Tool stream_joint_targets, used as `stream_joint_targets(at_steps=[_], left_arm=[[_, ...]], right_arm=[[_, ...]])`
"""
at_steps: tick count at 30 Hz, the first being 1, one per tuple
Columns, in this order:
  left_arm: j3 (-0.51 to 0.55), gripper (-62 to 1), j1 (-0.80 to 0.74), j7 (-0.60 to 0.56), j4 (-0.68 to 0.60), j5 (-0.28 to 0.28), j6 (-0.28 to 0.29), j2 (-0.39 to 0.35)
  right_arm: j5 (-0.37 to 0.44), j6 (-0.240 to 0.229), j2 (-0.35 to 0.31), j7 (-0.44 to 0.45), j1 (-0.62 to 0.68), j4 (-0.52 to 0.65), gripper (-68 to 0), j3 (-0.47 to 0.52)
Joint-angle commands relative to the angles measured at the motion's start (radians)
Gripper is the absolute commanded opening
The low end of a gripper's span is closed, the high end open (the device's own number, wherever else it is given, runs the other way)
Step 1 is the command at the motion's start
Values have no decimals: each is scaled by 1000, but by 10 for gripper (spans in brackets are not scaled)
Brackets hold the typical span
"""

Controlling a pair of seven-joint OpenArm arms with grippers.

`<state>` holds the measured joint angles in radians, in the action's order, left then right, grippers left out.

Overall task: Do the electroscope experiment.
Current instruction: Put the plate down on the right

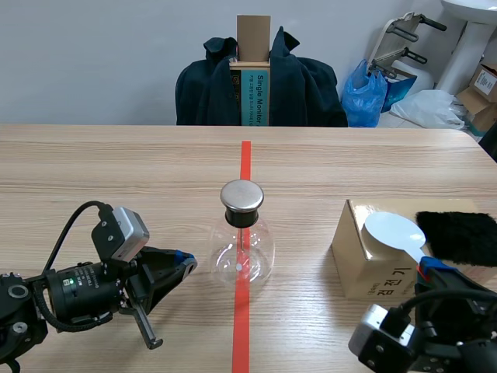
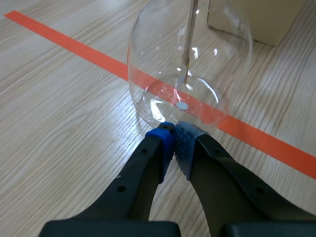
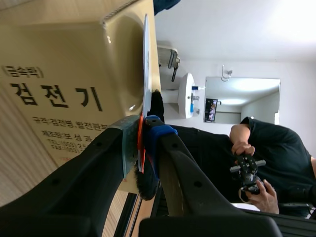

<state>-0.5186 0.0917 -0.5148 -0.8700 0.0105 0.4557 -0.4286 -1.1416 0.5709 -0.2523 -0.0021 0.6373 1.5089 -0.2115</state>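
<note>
Glass makes up most of the electroscope (image 1: 246, 241), a clear round flask with a metal cap (image 1: 242, 196) and a thin rod hanging inside. It stands at the centre of the frame on the orange tape line of the desk (image 1: 116, 171). I judge it light, rigid, slick and easily cracked or tipped. It is better steadied low at the bulb or taken by the dark neck under the cap than squeezed across the belly.

The left hand (image 2: 175, 140) has its fingers pressed together on nothing, with the tips just short of the flask's base. It sits at the lower left of the scene frame.

The right hand (image 3: 143, 133), at the lower right of that frame, pinches the thin orange handle of the white disc (image 1: 394, 231). The disc is held just above the top of the cardboard box (image 1: 359, 260). It looks thin, stiff and very light, and the handle seems the sensible place to hold it, since that keeps the face untouched.

A black fur pad (image 1: 458, 233) lies on top of the box, at its right part, soft and limp.

The box side reads "검전기" in large black letters; the smaller lines under it I leave alone. A box on the chair at the top centre carries vertical print beginning "Single Monitor" (image 1: 260, 97).
</note>
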Motion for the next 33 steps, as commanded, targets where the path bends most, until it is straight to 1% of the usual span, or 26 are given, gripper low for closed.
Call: stream_joint_targets(at_steps=[1,5,12,15,18,21,23,25,26,27,28,29,33], left_arm=[[4,-582,6,-21,-14,7,-1,-2],[4,-582,6,-20,-14,7,-1,-2],[4,-582,6,-20,-14,7,-1,-2],[4,-582,6,-21,-15,8,-1,-9],[4,-582,5,-21,-21,8,2,-24],[5,-582,-21,-22,-76,16,2,-61],[14,-582,-53,-24,-136,16,3,-92],[34,-581,-95,-23,-202,29,3,-124],[47,-580,-122,-18,-239,30,3,-141],[61,-566,-150,-14,-276,30,3,-158],[76,-528,-182,-11,-313,30,3,-175],[90,-473,-214,-12,-348,30,3,-192],[153,-176,-332,-13,-469,32,3,-243]], right_arm=[[5,13,-5,-12,-34,8,-667,3],[14,12,-5,-18,-59,-13,-667,2],[13,13,-2,-22,-56,-18,-667,-23],[13,13,-2,-38,-56,-18,-667,-24],[33,13,-2,-40,-56,-18,-666,-29],[35,13,-2,-41,-41,-18,-666,-39],[35,13,-2,-42,-32,-18,-666,-39],[36,13,-2,-45,-19,-18,-664,-39],[37,13,-2,-45,-16,-18,-650,-39],[39,13,-2,-47,-16,-18,-627,-39],[40,13,-2,-49,-16,-18,-594,-39],[40,13,-2,-50,-14,-18,-555,-39],[40,13,-3,-52,-11,-18,-359,-38]])
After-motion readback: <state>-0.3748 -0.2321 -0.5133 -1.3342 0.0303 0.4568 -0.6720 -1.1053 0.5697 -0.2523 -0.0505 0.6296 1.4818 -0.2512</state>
